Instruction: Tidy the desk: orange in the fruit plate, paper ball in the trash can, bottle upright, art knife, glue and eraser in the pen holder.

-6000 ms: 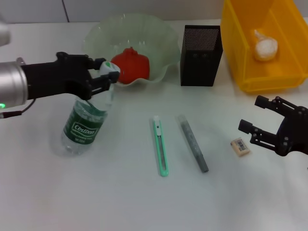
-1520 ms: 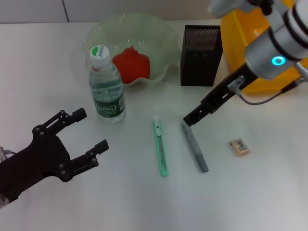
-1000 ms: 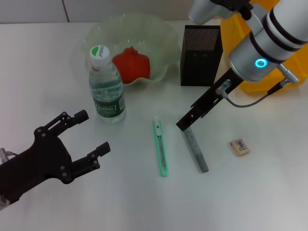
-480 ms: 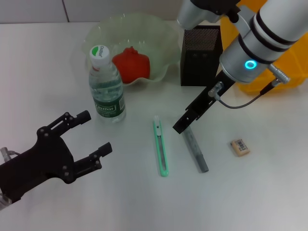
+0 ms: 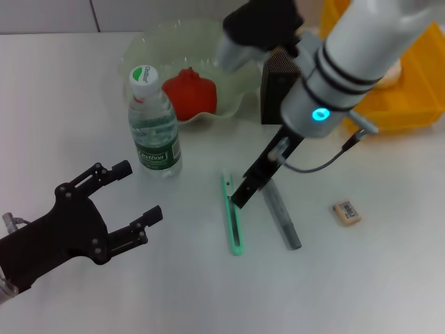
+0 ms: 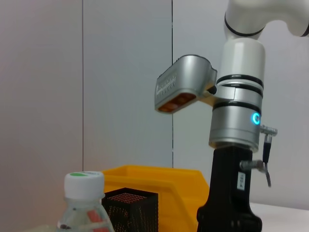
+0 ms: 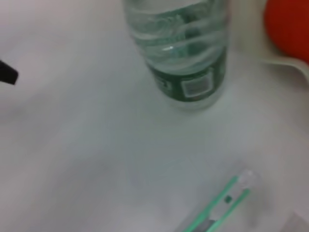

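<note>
The green art knife (image 5: 233, 224) lies flat at mid-table, with the grey glue stick (image 5: 284, 219) and the tan eraser (image 5: 346, 212) to its right. My right gripper (image 5: 243, 194) hangs low over the knife's far end, which also shows in the right wrist view as the art knife (image 7: 219, 205). The bottle (image 5: 154, 132) stands upright beside the fruit plate (image 5: 139, 49), which holds the orange (image 5: 189, 94). My right arm partly hides the black pen holder (image 5: 277, 78). Near the table's front left, my left gripper (image 5: 135, 193) is open and holds nothing.
The yellow trash can (image 5: 410, 104) stands at the back right, mostly behind my right arm. The right wrist view shows the bottle (image 7: 186, 53) near the knife. In the left wrist view the bottle cap (image 6: 84, 181) is in front of my right arm (image 6: 239, 145).
The bottle now stands upright and my left gripper has let it go and drawn back to the front left. My right gripper swung left from above the glue stick to the knife's far end.
</note>
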Tool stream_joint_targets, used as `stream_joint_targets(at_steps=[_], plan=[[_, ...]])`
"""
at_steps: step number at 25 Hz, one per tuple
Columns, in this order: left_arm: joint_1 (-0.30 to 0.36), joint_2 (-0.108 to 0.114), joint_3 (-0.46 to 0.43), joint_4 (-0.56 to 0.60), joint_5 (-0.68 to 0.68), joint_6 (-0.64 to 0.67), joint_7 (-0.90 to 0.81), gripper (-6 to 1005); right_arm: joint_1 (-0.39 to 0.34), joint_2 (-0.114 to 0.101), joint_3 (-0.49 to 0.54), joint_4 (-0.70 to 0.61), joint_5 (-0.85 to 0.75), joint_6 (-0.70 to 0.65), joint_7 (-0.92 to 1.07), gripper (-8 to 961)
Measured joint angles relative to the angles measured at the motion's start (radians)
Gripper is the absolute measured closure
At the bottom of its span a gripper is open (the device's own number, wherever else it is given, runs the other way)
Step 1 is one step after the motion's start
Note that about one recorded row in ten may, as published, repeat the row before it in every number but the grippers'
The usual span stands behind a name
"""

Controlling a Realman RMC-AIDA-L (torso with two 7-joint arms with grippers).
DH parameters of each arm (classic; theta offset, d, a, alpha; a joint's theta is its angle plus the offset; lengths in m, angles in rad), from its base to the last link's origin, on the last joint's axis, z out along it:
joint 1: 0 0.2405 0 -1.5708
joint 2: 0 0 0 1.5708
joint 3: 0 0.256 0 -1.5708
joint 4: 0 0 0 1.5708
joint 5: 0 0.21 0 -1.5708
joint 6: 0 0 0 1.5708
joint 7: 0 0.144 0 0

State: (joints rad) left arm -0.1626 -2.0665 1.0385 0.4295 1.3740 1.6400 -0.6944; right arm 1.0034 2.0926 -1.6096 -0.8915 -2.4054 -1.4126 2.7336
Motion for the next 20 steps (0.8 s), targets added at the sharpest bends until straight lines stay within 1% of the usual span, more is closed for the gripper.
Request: stream_joint_targets(at_steps=[5,11,16,20], plan=[[-0.001,-0.001,0.0,-0.01,0.0,-0.003,0.001,171,0.025,0.001,-0.112,0.031,0.035,0.089,0.046,188],[-0.01,0.0,0.0,-0.024,-0.001,-0.005,0.007,171,0.049,0.001,-0.213,0.06,0.071,0.174,0.085,188],[-0.011,0.0,0.0,-0.025,-0.001,-0.006,0.008,172,0.048,0.001,-0.217,0.067,0.098,0.203,0.087,189],[-0.011,0.0,0.0,-0.026,-0.001,-0.007,0.008,172,0.055,0.001,-0.218,0.098,0.102,0.22,0.094,189]])
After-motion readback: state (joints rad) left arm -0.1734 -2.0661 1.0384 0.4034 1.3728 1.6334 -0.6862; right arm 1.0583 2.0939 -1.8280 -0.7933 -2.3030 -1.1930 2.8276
